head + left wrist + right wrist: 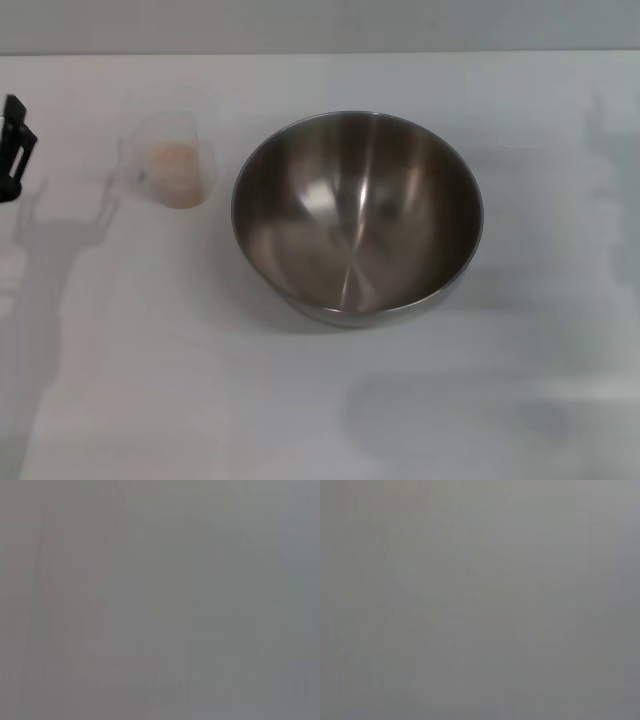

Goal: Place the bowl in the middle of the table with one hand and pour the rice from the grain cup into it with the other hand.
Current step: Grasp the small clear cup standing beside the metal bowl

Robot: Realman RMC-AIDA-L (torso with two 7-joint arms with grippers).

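Now: bowl (357,215) already mid-bench (200,400), empty. Cup (172,160) with rice (175,170) just left of it. Left gripper (12,150) at left edge (fingers: cannot tell). Next: grab handle, tip slowly over bowl centre.

Both wrist views show only a flat grey haze, with nothing in them that can be made out. In the head view, the left gripper (14,145) is cut off by the picture's left edge; only a small black part shows, so its finger position cannot be told. The right gripper is out of sight. The grain cup (170,158) has clear walls that fade into the white table (320,400), leaving its handle and rim faint.
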